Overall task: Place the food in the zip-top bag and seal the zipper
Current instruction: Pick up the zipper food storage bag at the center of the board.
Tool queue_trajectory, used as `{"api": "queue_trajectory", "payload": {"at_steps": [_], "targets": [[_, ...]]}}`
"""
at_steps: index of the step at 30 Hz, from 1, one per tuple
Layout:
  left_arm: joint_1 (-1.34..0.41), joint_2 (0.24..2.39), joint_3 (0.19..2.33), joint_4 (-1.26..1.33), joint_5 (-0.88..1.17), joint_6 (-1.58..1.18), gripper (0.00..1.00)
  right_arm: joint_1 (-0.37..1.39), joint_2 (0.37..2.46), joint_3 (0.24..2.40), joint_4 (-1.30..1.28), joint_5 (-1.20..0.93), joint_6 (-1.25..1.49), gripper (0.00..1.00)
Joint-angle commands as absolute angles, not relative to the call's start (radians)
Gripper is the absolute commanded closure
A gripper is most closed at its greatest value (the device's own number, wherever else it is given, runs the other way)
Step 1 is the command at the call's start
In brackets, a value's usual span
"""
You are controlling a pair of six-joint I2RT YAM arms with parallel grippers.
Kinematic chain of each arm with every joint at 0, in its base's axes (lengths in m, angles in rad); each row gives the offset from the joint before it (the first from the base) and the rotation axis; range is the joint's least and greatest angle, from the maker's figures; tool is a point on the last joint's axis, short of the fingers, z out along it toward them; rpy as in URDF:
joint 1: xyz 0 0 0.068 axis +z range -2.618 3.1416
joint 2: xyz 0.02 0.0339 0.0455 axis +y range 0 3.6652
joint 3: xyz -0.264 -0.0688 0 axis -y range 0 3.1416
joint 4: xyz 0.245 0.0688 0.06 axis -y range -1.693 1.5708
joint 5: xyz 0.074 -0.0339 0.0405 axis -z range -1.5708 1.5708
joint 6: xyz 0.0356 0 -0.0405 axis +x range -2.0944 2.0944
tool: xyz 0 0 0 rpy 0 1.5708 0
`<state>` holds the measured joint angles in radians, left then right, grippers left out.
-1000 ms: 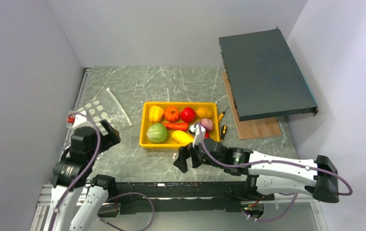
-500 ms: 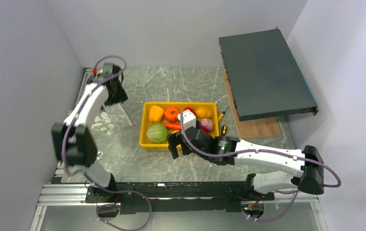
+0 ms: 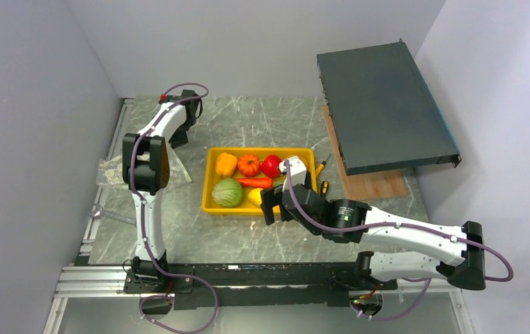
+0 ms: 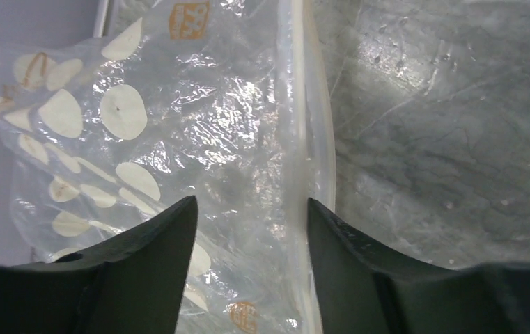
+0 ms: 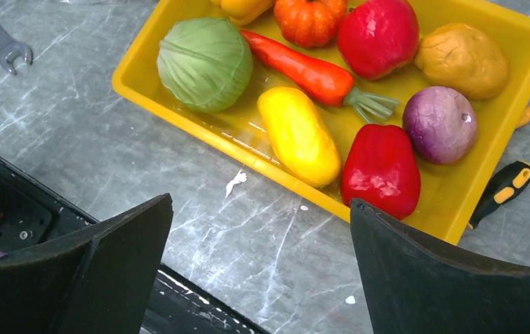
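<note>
Item 1, bottom of the right wrist view: right end effector (image 5: pixel 260 202), fingers spread wide and empty, above the grey marble counter (image 5: pixel 108 160) just short of the yellow rectangular plastic tray (image 5: pixel 140 73).

Item 2, in that tray: glossy toy food. The yellow oblong piece (image 5: pixel 298 136) and the red pepper (image 5: pixel 380 170) lie nearest. Close across a narrow width, since the gloss probably slips.

Item 3, left and centre of the left wrist view: clear dotted zip-top bag (image 4: pixel 178 125), crinkled, flat on the counter, with its whitish zipper strip (image 4: pixel 310 139) running up the frame.

Item 4: left end effector (image 4: pixel 251 200), fingers apart and gripping nothing. Pinch one lip only, so the mouth parts.
</note>
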<state>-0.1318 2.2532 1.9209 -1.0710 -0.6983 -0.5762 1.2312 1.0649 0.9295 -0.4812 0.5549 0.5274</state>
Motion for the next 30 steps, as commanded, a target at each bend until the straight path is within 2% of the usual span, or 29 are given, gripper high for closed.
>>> {"api": "queue_trajectory", "payload": {"at_steps": [1, 10, 12, 18, 26, 30], "targets": [[-0.169, 2.228, 1.925, -1.066, -0.816, -0.554, 0.41, 1.235, 1.040, 0.916, -0.494, 0.585, 0.537, 0.00], [-0.169, 2.216, 1.823, -1.006, -0.809, -0.527, 0.51, 1.234, 1.046, 0.921, -0.499, 0.576, 0.547, 0.00], [-0.169, 2.207, 1.809, -0.991, -0.797, -0.512, 0.60, 1.234, 1.054, 0.920, -0.496, 0.570, 0.554, 0.00], [-0.169, 2.096, 1.745, -0.998, -0.747, -0.494, 0.98, 1.235, 1.093, 0.936, -0.504, 0.543, 0.567, 0.00], [-0.169, 1.588, 1.331, -0.896, -0.512, -0.409, 1.00, 1.225, 1.121, 0.946, -0.405, 0.347, 0.533, 0.00], [-0.169, 1.342, 1.159, -0.849, -0.309, -0.319, 1.00, 1.214, 1.164, 0.956, -0.323, 0.219, 0.552, 0.00]]}}
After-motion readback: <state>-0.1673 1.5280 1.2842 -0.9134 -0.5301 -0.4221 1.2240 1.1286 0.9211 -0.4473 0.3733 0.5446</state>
